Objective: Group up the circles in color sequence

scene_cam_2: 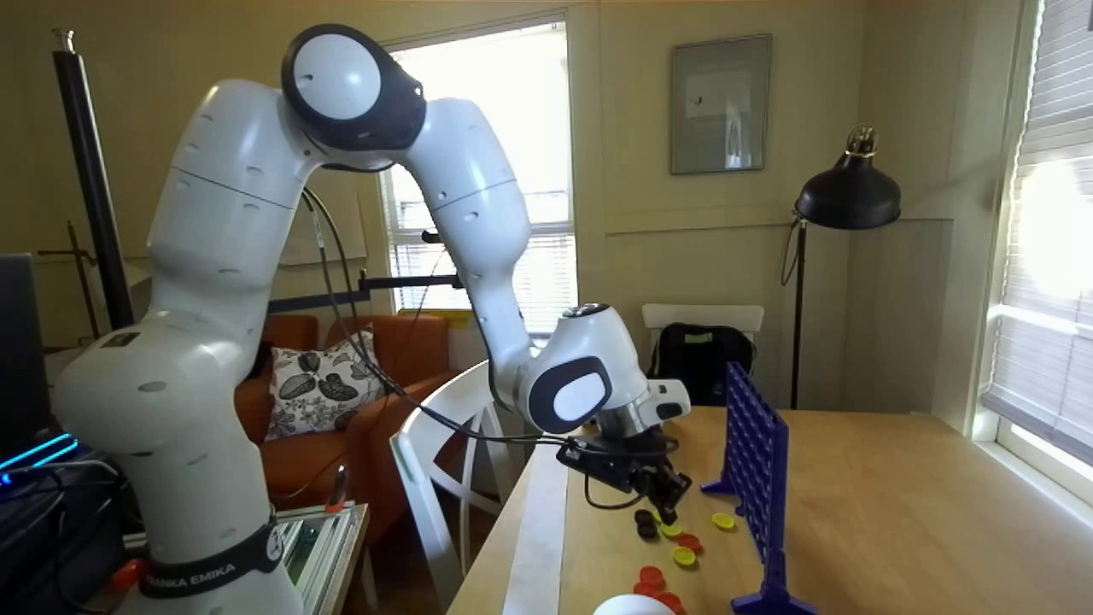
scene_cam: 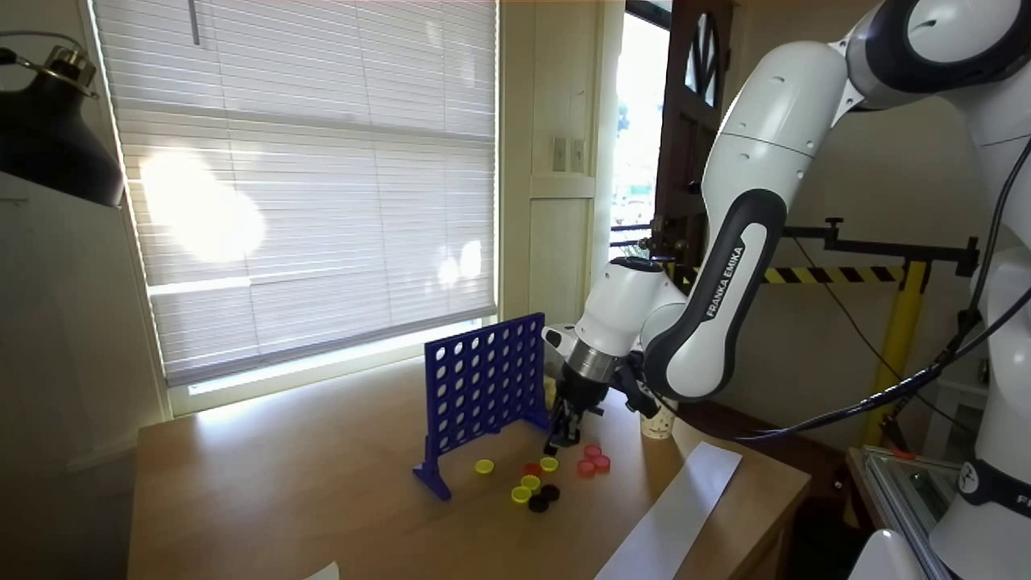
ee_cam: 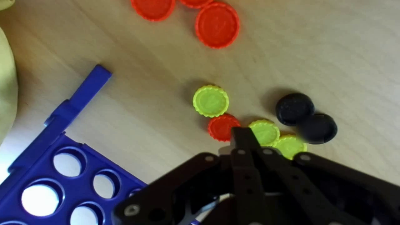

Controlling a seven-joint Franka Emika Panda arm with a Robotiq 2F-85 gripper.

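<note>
My gripper is shut with nothing seen between its fingers, low over the discs; it shows in both exterior views (scene_cam: 557,447) (scene_cam_2: 670,515) and the wrist view (ee_cam: 243,129). In the wrist view, a yellow disc (ee_cam: 211,101) touches a red disc (ee_cam: 222,127) left of the fingertips. Two yellow discs (ee_cam: 265,132) (ee_cam: 288,146) touch each other right of them, partly covered by the gripper. Two black discs (ee_cam: 294,108) (ee_cam: 322,128) lie beside these. Three red discs (ee_cam: 217,25) form a separate group, also seen in an exterior view (scene_cam: 602,463). A lone yellow disc (scene_cam: 484,466) lies near the grid.
The blue upright grid (scene_cam: 483,395) stands beside the discs, close to the gripper; its foot shows in the wrist view (ee_cam: 90,82). A paper cup (scene_cam: 657,424) stands beyond the red group. A white strip (scene_cam: 672,515) runs along the table's side. A pale object (ee_cam: 6,84) is cut off.
</note>
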